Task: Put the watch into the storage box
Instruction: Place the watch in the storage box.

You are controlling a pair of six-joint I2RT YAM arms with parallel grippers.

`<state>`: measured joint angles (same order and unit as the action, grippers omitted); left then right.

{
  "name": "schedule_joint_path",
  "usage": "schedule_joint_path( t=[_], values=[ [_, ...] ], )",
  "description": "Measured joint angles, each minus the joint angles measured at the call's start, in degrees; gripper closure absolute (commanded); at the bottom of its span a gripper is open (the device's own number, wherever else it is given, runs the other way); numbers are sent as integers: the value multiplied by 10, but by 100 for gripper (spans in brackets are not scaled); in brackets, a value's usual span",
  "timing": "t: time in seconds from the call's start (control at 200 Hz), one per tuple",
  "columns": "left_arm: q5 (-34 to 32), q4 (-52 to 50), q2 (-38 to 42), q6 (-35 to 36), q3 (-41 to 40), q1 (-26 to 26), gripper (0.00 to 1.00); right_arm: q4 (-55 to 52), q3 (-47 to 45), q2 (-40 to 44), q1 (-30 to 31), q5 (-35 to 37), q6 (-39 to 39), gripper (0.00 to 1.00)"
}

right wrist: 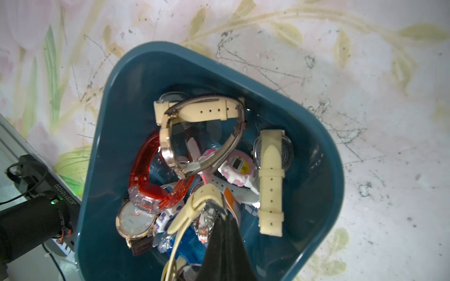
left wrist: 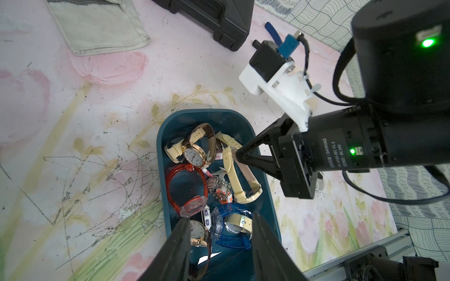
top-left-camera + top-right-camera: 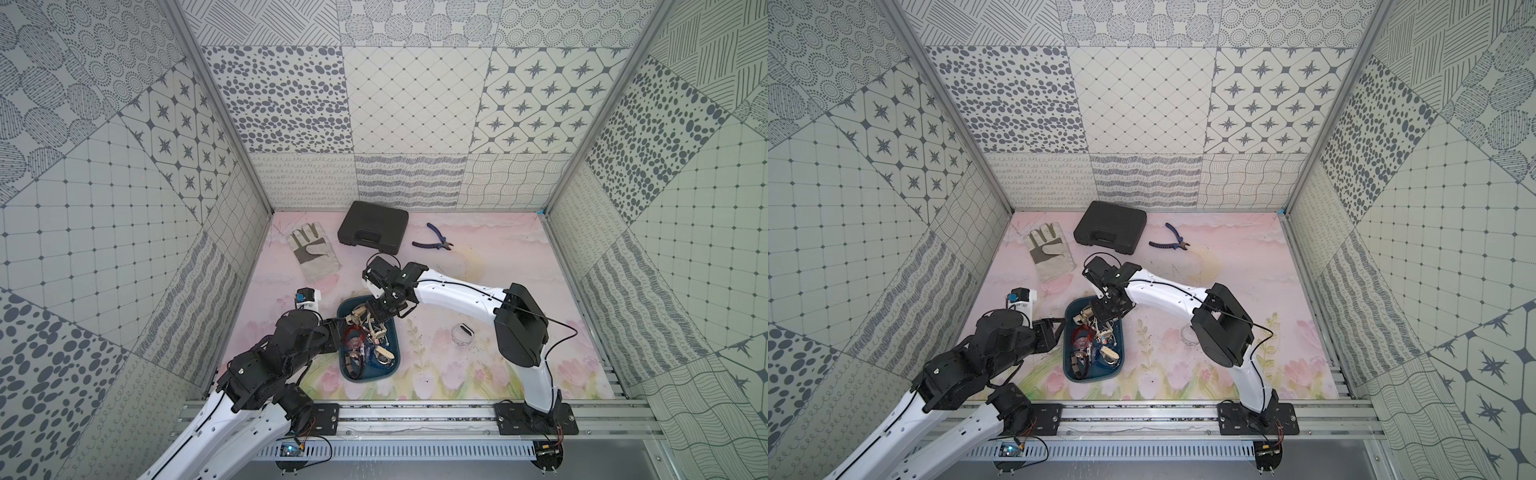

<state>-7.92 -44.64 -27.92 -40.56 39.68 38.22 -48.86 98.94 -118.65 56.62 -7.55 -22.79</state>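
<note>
The table (image 3: 519,266) carries a pink floral surface. The storage box (image 3: 392,365), a dark teal tray, sits just toward 8 o'clock of the table centre, with its long axis running 12 to 6 o'clock. A black case (image 3: 372,227) lies closed at 12 o'clock, near the back wall. A work glove (image 3: 313,253) lies flat at 10 o'clock. Blue-handled pliers (image 3: 434,239) lie at 1 o'clock, just beside the case.

Right tool (image 2: 237,155): jaws closed, pinching the cream strap of the watch (image 2: 233,175). The watch is inside the box rim, in the 12 o'clock half. Whether it rests on the heap of other watches or hangs just over it cannot be told. The heap includes a red translucent watch (image 2: 192,206) and a rose-gold watch (image 2: 193,157).

Left tool (image 2: 220,216): jaws apart, nothing gripped, positioned at the 9 o'clock rim of the box. Contact with the rim cannot be told.

A loose metal-band watch (image 3: 462,334) lies on the table at 3 o'clock of the box, well apart from it
</note>
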Motion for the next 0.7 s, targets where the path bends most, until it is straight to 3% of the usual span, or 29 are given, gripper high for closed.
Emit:
schedule_joint_path(
  t=[0.48, 0.56, 0.695],
  values=[
    [-1, -1, -1, 0, 0, 0, 55, -22, 6, -29, -5, 22, 19, 100],
    [-1, -1, -3, 0, 0, 0, 55, -22, 3, -29, -5, 23, 21, 84],
    [-1, -1, -3, 0, 0, 0, 54, -13, -4, -26, -4, 23, 22, 69]
  ],
)
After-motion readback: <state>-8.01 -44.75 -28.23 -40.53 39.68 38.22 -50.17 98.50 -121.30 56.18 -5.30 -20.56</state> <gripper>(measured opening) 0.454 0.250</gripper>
